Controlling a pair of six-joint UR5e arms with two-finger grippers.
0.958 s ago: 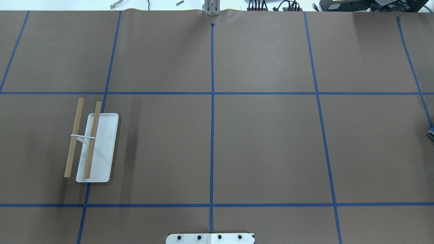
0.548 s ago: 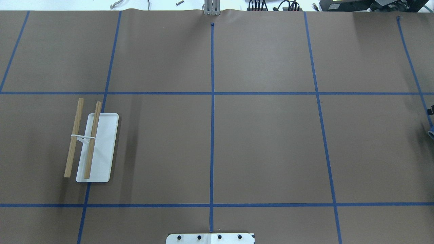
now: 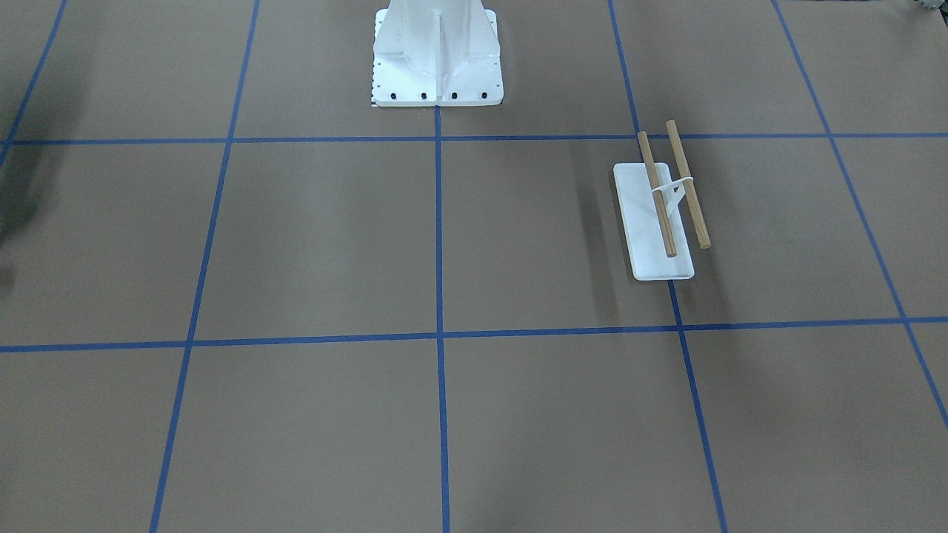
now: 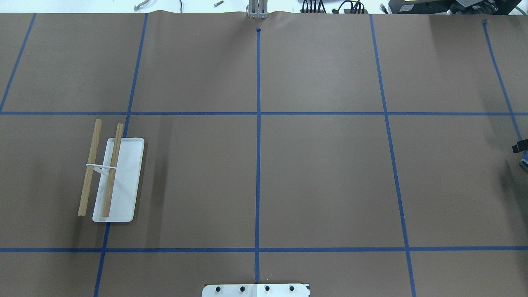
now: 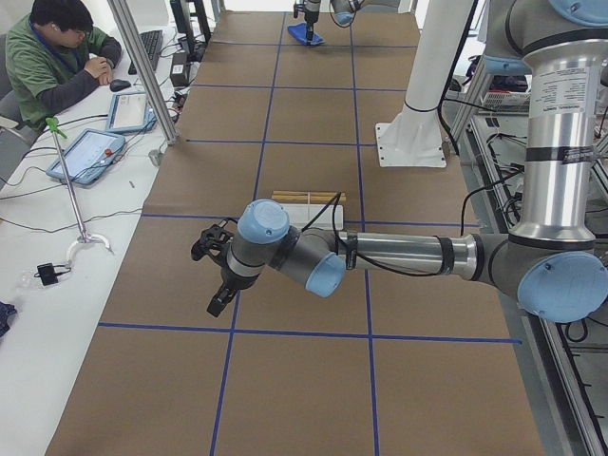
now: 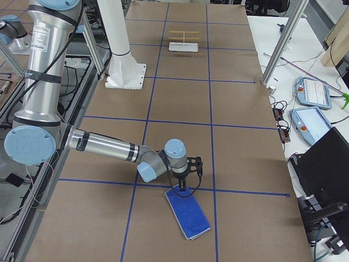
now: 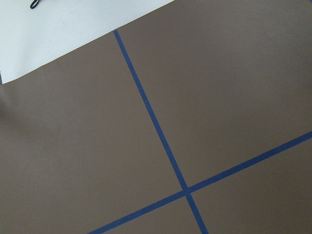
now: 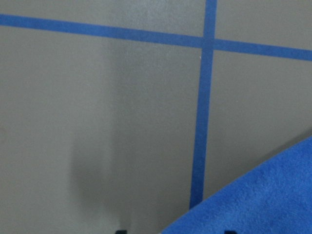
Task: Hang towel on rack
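– At the table end farthest from the rack (image 4: 123, 177), a royal-blue towel (image 6: 188, 212) with a pale stitched edge lies flat on the brown table cover (image 4: 321, 181). A white pedestal (image 6: 124, 71) stands between it and the rack.

– Is anything holding it?

– No. The right gripper (image 6: 186, 183) hangs just over the towel corner nearest the rack, pointing down. Its wrist camera shows two small dark tips set wide apart at the bottom edge, with fleecy blue cloth between them. The jaws look spread and empty. Whether they touch the cloth I cannot tell.

– And the other arm?

– The left gripper (image 5: 217, 285) hovers above bare cover near the rack, on its side away from the towel. Only a side view shows it, so I cannot tell how far its jaws are parted.

– How would the towel handle?

– By its look it is light, soft and limp, not fragile. It should sag from any pinch, so taking a corner or edge and letting the rest trail seems best for draping it over the rack's two wooden dowels (image 3: 650, 166).
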